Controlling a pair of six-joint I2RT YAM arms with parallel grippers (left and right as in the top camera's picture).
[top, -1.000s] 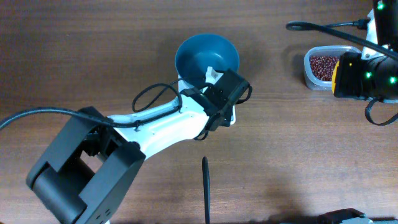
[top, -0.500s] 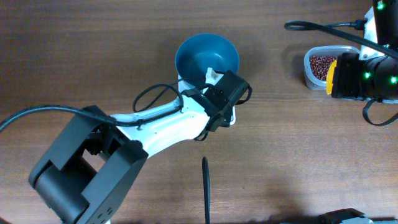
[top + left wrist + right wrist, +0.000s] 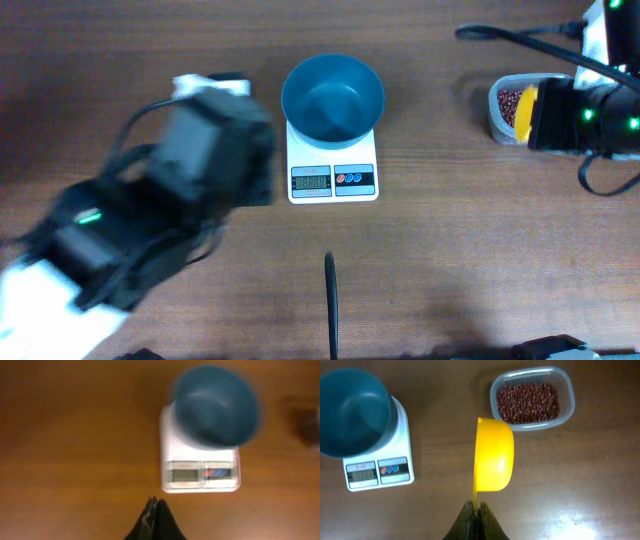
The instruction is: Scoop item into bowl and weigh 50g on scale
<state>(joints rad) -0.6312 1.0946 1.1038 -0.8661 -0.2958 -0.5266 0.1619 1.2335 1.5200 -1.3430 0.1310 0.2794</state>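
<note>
The teal bowl point(image 3: 332, 97) stands on the white scale point(image 3: 332, 180) at the table's middle and looks empty inside. Red-brown beans, the item point(image 3: 530, 402), fill a clear tub point(image 3: 567, 412) at the right. My right gripper point(image 3: 476, 506) is shut on the thin handle of a yellow scoop point(image 3: 493, 455), which hangs on its side just in front of the tub; from overhead the scoop point(image 3: 527, 108) shows at the tub's edge. My left gripper point(image 3: 156, 502) is shut and holds nothing, hovering to the left of the scale point(image 3: 200, 472) and bowl point(image 3: 215, 405). The left arm point(image 3: 190, 160) is blurred, left of the scale.
A thin black strip point(image 3: 331, 300) lies near the table's front edge, in front of the scale. Black cables point(image 3: 520, 40) run along the back right by the right arm.
The left arm has swung away from over the scale to the left, uncovering the scale and its display. The right gripper with the yellow scoop has edged slightly left by the tub.
</note>
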